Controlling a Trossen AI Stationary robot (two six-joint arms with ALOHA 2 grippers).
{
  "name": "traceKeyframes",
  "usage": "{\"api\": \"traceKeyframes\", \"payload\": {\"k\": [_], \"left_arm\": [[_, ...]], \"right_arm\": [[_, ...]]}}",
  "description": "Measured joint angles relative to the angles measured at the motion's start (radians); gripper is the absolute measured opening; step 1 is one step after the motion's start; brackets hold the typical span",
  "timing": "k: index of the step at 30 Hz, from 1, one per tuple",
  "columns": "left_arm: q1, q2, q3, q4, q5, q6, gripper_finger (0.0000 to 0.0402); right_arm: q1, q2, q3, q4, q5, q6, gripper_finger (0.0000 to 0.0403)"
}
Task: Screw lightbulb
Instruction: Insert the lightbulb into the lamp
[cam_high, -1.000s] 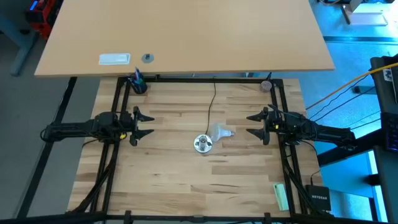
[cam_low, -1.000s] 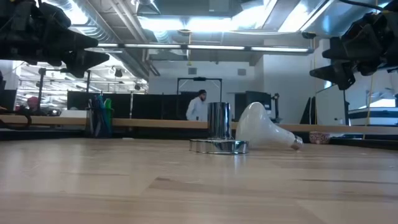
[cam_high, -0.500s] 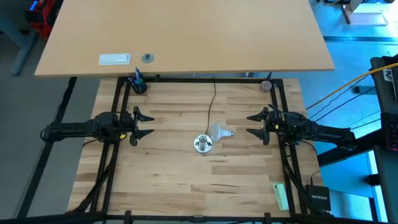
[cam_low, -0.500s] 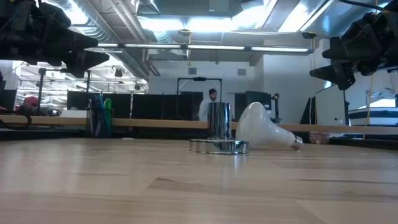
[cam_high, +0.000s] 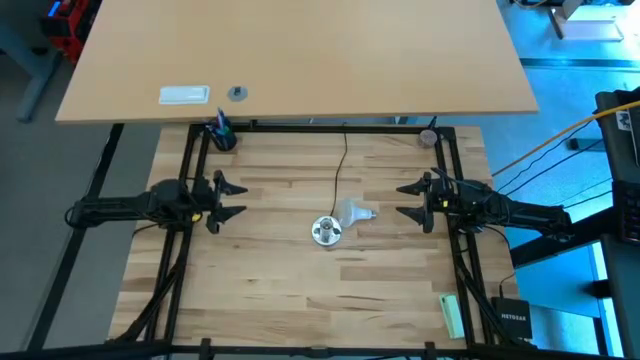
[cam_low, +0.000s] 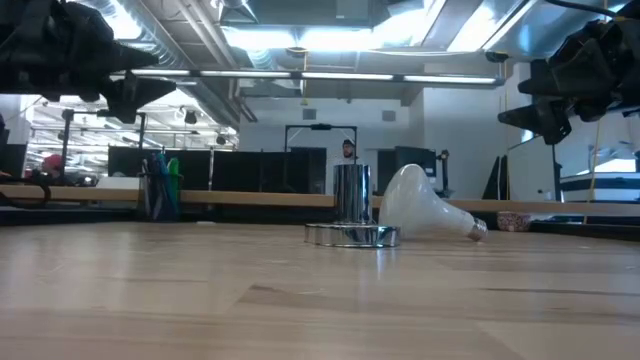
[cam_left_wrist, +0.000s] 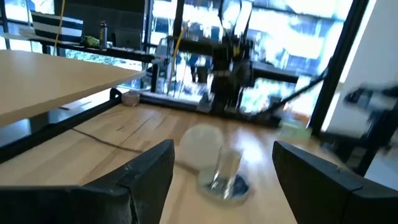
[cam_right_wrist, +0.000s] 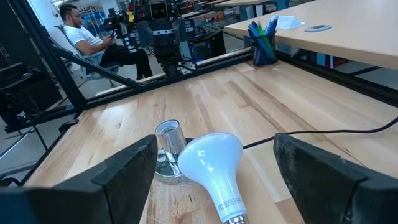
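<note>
On my table (cam_high: 300, 300), itemised as I see it from the remote station. Item one, the lightbulb (cam_high: 354, 213): frosted white, lying on its side near the middle of the wooden top, dome toward the socket and silvery screw base pointing toward the right arm's side; nothing grips it. Item two, the socket (cam_high: 325, 231): round silver metal base with a short upright tube, standing just beside the bulb's dome — from the low view the two appear to touch, though I cannot say for sure. A thin black cord (cam_high: 343, 160) runs from the socket toward the far edge of the table. Item three, the left gripper (cam_high: 232, 199): raised above the left side of the table, well apart from the bulb, fingers spread and empty. Item four, the right gripper (cam_high: 404, 199): raised above the right side, facing the bulb from some way off, fingers likewise released and holding nothing. Sundries: a cup of pens (cam_high: 221, 134) at the far left corner of the frame; a pale green object (cam_high: 452, 316) near the front right corner; a person (cam_right_wrist: 87, 38) seated in the room beyond — seen through the right wrist view.
</note>
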Motion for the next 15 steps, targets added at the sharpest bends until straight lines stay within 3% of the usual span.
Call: {"api": "traceKeyframes", "payload": {"k": [3, 8, 15], "left_arm": [[0.0, 0.0, 0.0, 0.038, -0.001, -0.035, 0.0263], [0.0, 0.0, 0.0, 0.082, -0.007, -0.056, 0.0263], [0.0, 0.0, 0.0, 0.089, -0.014, -0.051, 0.0263]], "right_arm": [[0.0, 0.0, 0.0, 0.008, 0.0, 0.011, 0.0325], [0.0, 0.0, 0.0, 0.009, -0.015, 0.166, 0.0325], [0.0, 0.0, 0.0, 0.011, 0.156, 0.162, 0.0325]]}}
